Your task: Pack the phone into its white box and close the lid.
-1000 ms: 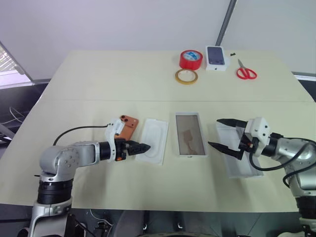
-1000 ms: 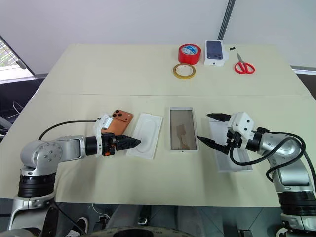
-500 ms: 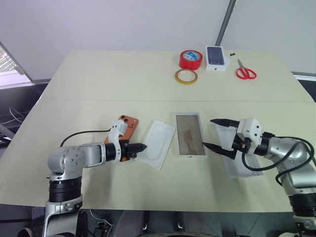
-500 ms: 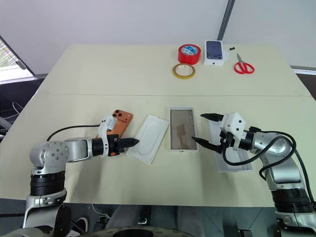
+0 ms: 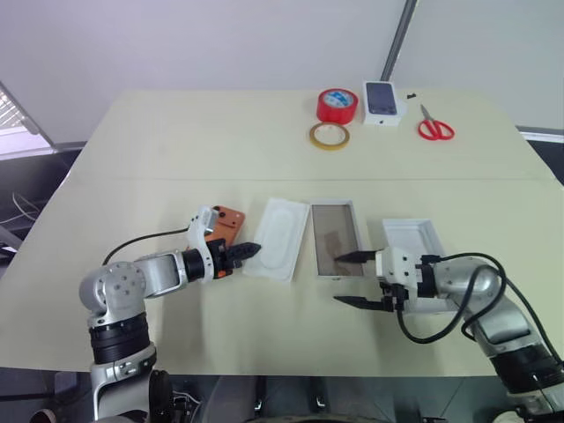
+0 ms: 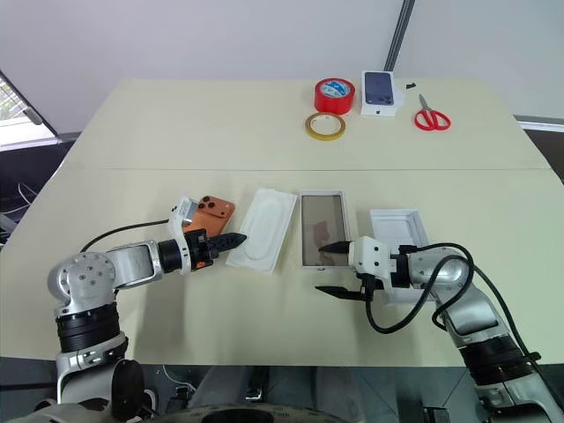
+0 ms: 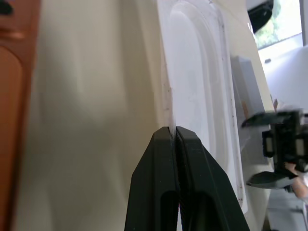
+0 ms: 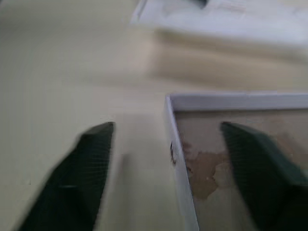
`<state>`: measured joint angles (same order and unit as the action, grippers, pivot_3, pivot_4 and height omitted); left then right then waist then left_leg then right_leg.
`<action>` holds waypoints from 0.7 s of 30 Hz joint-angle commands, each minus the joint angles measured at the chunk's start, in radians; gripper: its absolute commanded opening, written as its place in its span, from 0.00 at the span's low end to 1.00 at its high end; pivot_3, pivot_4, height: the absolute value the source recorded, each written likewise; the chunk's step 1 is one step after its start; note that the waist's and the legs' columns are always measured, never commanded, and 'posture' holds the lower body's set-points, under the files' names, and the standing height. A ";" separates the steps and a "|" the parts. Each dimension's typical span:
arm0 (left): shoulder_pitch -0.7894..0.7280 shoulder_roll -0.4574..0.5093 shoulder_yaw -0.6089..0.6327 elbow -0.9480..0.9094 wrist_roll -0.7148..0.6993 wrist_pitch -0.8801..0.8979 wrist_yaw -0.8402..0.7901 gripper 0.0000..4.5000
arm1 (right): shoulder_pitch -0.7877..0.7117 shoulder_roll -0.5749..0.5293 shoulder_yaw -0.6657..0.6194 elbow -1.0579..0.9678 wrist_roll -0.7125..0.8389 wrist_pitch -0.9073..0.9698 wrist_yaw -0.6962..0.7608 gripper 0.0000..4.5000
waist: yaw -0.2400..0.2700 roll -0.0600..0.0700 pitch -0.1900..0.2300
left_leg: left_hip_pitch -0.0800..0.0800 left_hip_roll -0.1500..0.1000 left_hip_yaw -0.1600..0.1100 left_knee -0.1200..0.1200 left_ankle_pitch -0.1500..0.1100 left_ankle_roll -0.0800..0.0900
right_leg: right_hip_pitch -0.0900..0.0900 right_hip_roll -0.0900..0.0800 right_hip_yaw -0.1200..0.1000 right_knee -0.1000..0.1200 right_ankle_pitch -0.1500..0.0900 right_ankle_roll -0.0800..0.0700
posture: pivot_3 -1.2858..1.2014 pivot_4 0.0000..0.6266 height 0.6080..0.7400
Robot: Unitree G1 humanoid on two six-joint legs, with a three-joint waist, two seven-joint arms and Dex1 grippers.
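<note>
Progress is judged to be small; the phone (image 6: 212,211) is seen left of centre in the right eye view, flat on the table (image 6: 176,132) and not yet in the white box (image 6: 322,241), which lies open at the middle of the frame with its brownish floor bare; the lid (image 6: 401,240) is placed right of the box, just beside it, with its hollow side up. Between the phone and the box a thin white insert (image 6: 263,240) is found; its left edge is pinched by the left gripper (image 6: 234,239), whose fingers are closed tight on it, as is shown clearly in the left wrist view (image 7: 173,136). The right gripper (image 6: 332,268) is held low at the near corner of the box, its fingers spread apart with nothing between them; one finger is over the box floor and the other over the table outside the rim. What is left, as it is judged: the insert is to be put aside, the phone laid in the box, the lid turned and set on.

The table is pale beige; in the upper right of the frame a red tape roll (image 6: 334,94), a yellow tape ring (image 6: 324,127), a small box with a phone picture (image 6: 381,92) and red scissors (image 6: 430,116) are seen; behind them a plain light wall is visible.
</note>
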<state>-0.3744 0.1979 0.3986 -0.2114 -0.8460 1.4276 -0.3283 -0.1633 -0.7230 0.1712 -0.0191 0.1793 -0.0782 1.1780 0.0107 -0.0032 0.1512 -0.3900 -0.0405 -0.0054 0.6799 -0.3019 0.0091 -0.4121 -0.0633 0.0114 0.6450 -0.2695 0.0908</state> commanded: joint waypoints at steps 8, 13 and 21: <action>-0.049 -0.033 0.019 -0.001 -0.003 -0.194 0.056 0.00 | -0.098 0.067 0.068 0.029 -0.044 -0.065 0.001 0.00 | 0.000 -0.001 0.000 | 0.000 0.000 0.000 0.000 0.000 -0.001 | 0.000 0.000 0.000 0.000 0.000 0.000 | 0.52 0.24 1.00; -0.069 -0.073 0.001 0.012 -0.012 -0.207 0.085 0.00 | -0.141 0.159 0.131 0.036 -0.110 -0.036 -0.064 0.00 | -0.001 -0.001 0.000 | 0.000 0.000 0.000 0.000 0.000 -0.001 | -0.001 0.000 0.000 0.001 0.000 0.000 | 0.52 0.24 1.00; -0.057 -0.103 -0.039 0.015 -0.014 -0.222 0.106 0.00 | -0.145 0.192 0.110 -0.032 -0.071 0.116 -0.114 0.52 | 0.000 -0.001 0.000 | 0.000 0.000 0.000 0.000 0.001 -0.001 | -0.001 0.000 0.000 0.001 0.000 0.000 | 0.52 0.24 1.00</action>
<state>-0.4321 0.0977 0.3663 -0.1757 -0.8397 1.2282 -0.2283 -0.3084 -0.5318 0.3077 0.0150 0.0694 0.0092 1.0707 0.0103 -0.0039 0.1516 -0.3904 -0.0407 -0.0055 0.6801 -0.3012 0.0079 -0.4130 -0.0629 0.0114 0.6457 -0.2695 0.0909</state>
